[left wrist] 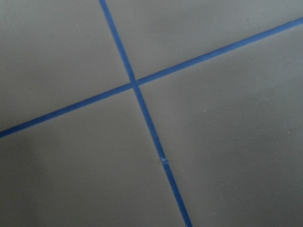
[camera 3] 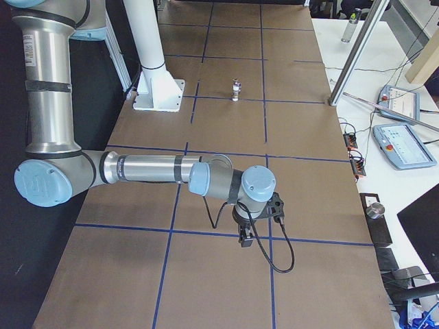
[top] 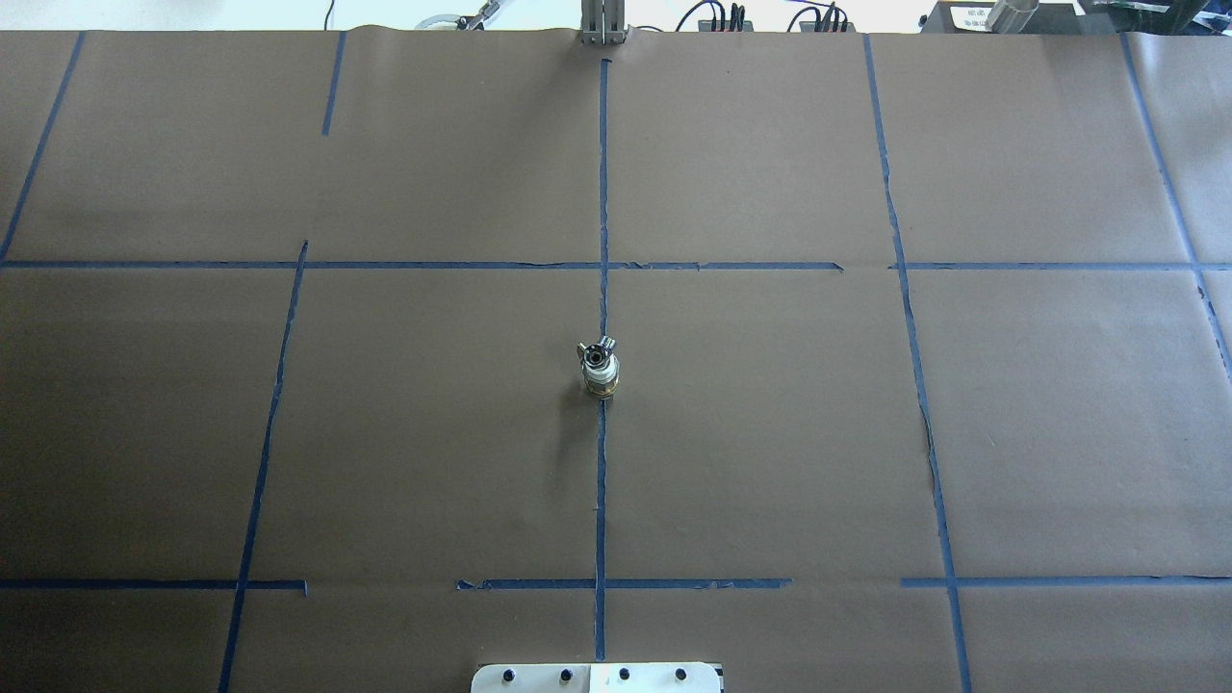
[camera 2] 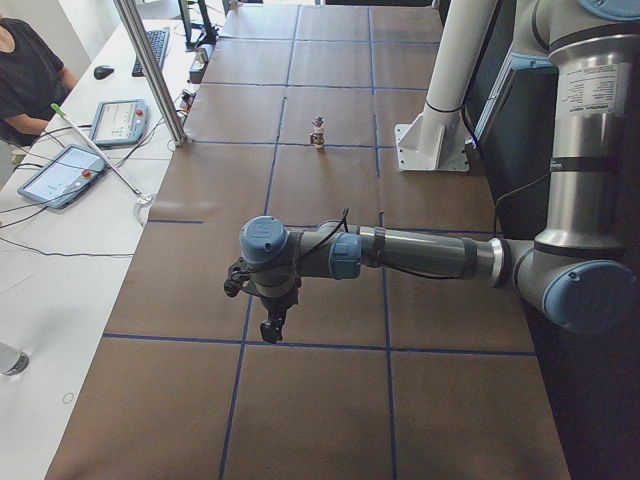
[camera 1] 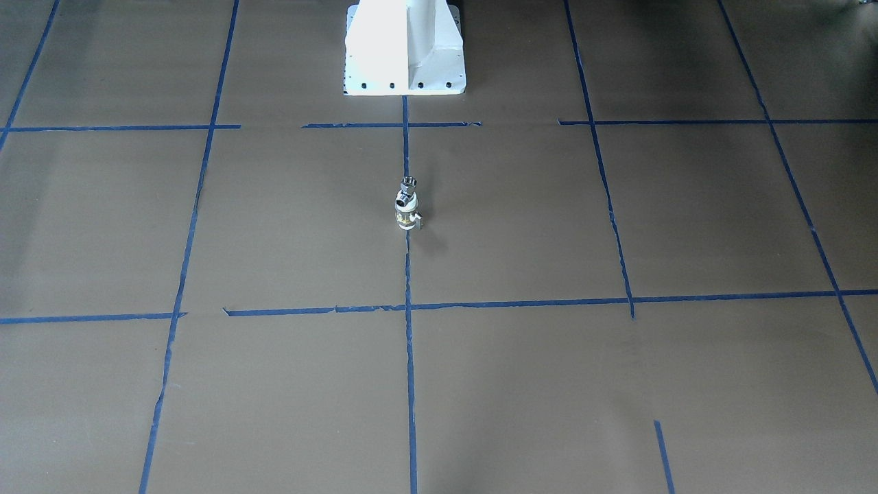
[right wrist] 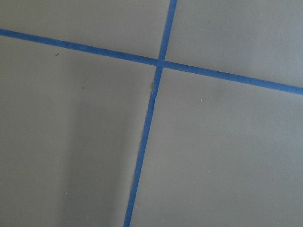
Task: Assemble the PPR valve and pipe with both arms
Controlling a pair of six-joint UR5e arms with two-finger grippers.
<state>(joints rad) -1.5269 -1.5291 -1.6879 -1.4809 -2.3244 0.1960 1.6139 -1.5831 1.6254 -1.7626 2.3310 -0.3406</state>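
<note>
Left gripper (camera 2: 268, 325), right gripper (camera 3: 245, 238): opening can't be told, seemingly empty. PPR valve (camera 1: 406, 209), pipe (camera 1: 409, 184) atop, axis upright, far from both; neither clearly nearer.

Your left arm (camera 2: 420, 255) and right arm (camera 3: 144, 168) in silver-grey tube, pale blue joint caps (faint logo embossed), black cable looped at each wrist, black left tool (camera 2: 268, 333) and right tool (camera 3: 245, 239), white bolted pedestal (camera 1: 405, 48).

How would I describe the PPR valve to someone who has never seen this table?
From the white pedestal, follow the central blue tape line outward. The PPR valve stands upright on it: white and brass, unlike the all-chrome pipe on top.
</note>
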